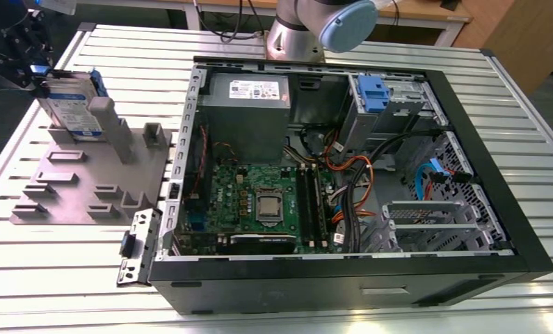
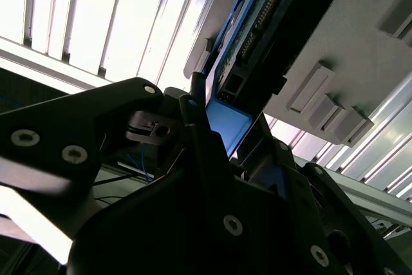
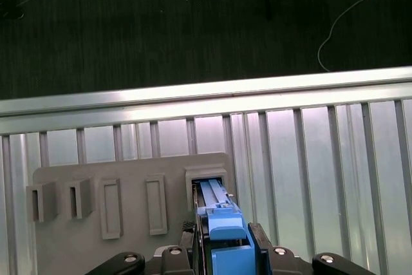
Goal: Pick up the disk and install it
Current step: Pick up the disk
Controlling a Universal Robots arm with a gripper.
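gripping the blue carrier of the disk (image 3: 215, 214), the fingers (image 3: 259, 244) are closed on it from both sides, one dark finger against each long face, as the first wrist view shows. in the second wrist view the disk (image 2: 254, 43) runs away from the black gripper body, its connector edge and a blue corner of the carrier showing just past the fingers (image 2: 193, 111).

in the exterior view the disk (image 1: 70, 104) stands upright on its short end at the far corner of a grey fixture plate (image 1: 81, 188), its white-and-blue label facing the camera, with the fingers (image 1: 37, 73) clamped on its top. its lower end sits at a rectangular slot of the fixture plate (image 3: 116, 223); i cannot tell whether it rests in the slot or hangs just above it. a grey post (image 1: 104, 118) of the fixture stands just beside the disk.

the fixture plate lies on a slatted aluminium worktop (image 1: 53, 271), at the exterior view's left. beside it, to the exterior view's right, an open black computer case (image 1: 350, 282) lies on its side, showing a green motherboard (image 1: 257, 195), a grey power supply (image 1: 248, 90), orange cables (image 1: 346, 163) and a blue latch (image 1: 373, 94) on a drive bay. the arm's silver base (image 1: 300, 31) stands behind the case.
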